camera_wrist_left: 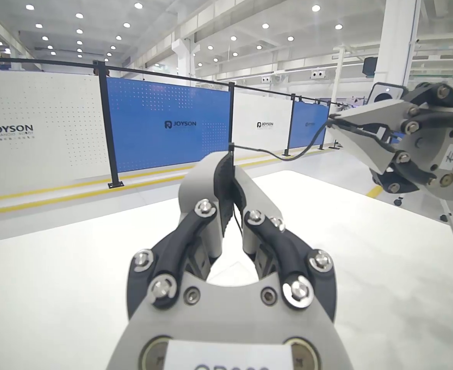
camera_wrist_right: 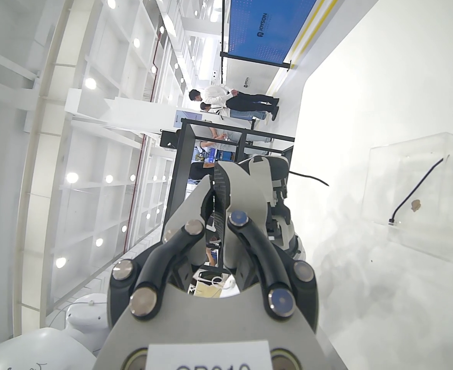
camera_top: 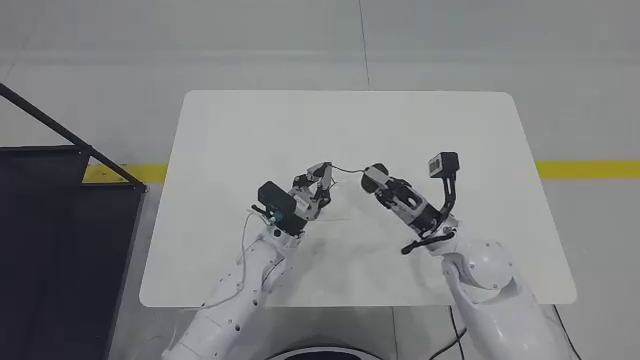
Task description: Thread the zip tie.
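Note:
A thin black zip tie (camera_top: 347, 170) spans the gap between my two grippers above the middle of the white table (camera_top: 450, 130). My left gripper (camera_wrist_left: 230, 163) is shut on the tie near its small square head, which sticks up just past the fingertips. From there the strap (camera_wrist_left: 288, 155) sags, then rises to my right gripper (camera_wrist_left: 332, 120), which is shut on its other end. From above, the left gripper (camera_top: 322, 176) and right gripper (camera_top: 368, 173) face each other, a short way apart. In the right wrist view my right gripper (camera_wrist_right: 215, 173) is shut, with the left gripper (camera_wrist_right: 267, 167) just beyond it.
A clear box (camera_wrist_right: 415, 194) stands on the table below the grippers, with another black zip tie (camera_wrist_right: 417, 188) inside. A dark rack (camera_top: 50, 220) stands off the table's left edge. The white tabletop stretches bare around both arms.

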